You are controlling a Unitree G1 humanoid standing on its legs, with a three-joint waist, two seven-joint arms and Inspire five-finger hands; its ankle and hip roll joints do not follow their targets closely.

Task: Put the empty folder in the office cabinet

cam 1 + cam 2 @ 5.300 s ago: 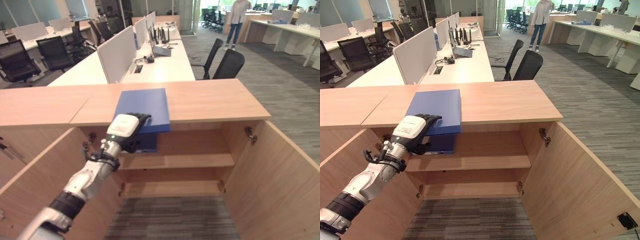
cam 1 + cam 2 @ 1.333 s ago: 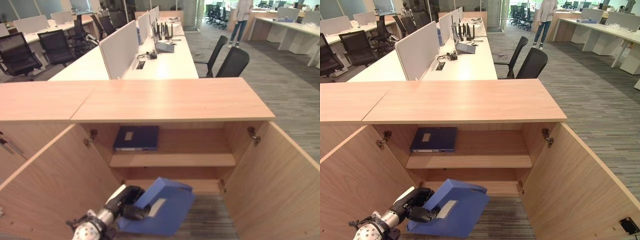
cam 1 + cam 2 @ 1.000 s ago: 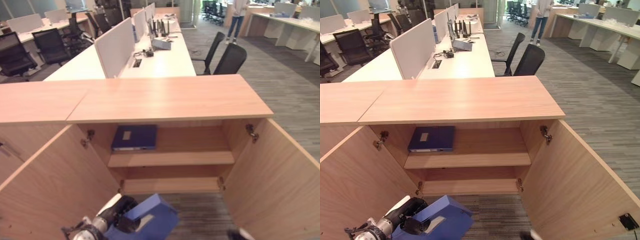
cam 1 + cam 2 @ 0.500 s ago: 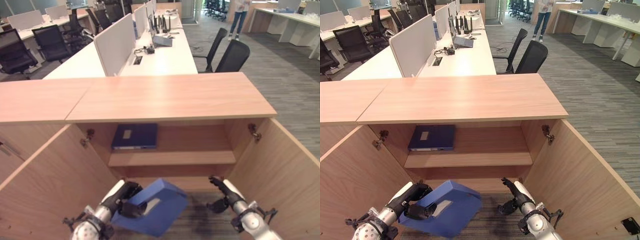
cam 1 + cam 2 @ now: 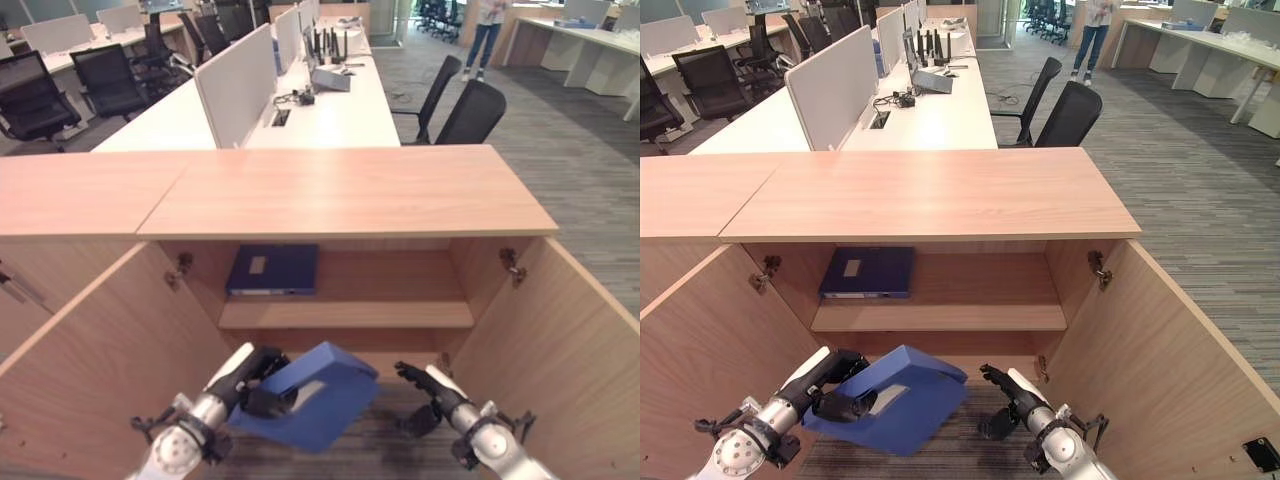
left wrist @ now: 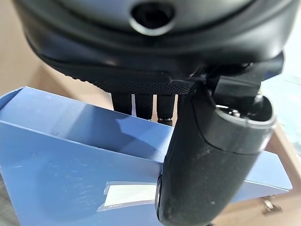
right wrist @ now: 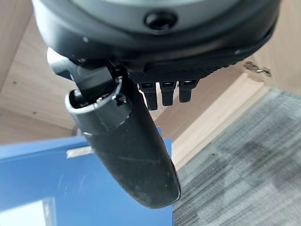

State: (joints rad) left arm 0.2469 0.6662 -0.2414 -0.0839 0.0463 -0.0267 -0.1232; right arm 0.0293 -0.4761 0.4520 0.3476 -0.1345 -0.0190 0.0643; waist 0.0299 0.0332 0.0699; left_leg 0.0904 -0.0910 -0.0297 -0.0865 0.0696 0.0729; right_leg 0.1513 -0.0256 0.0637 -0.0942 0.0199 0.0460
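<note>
Matt wood cabinet [image 5: 340, 195], smooth folder [image 5: 320, 405]

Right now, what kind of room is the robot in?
Most likely an open-plan office. Long white desks with grey dividers and black swivel chairs stretch behind a low wooden cabinet, and the left hand holds a blue folder before its open shelves.

Premises: open-plan office. Evidence: rows of white desks [image 5: 330, 105] with divider screens [image 5: 237, 92], black swivel chairs [image 5: 470, 110], grey carpet flooring [image 5: 1200, 150], and a low wooden storage cabinet [image 5: 345, 195] with both doors open. A person [image 5: 488, 35] stands in the far aisle.
</note>
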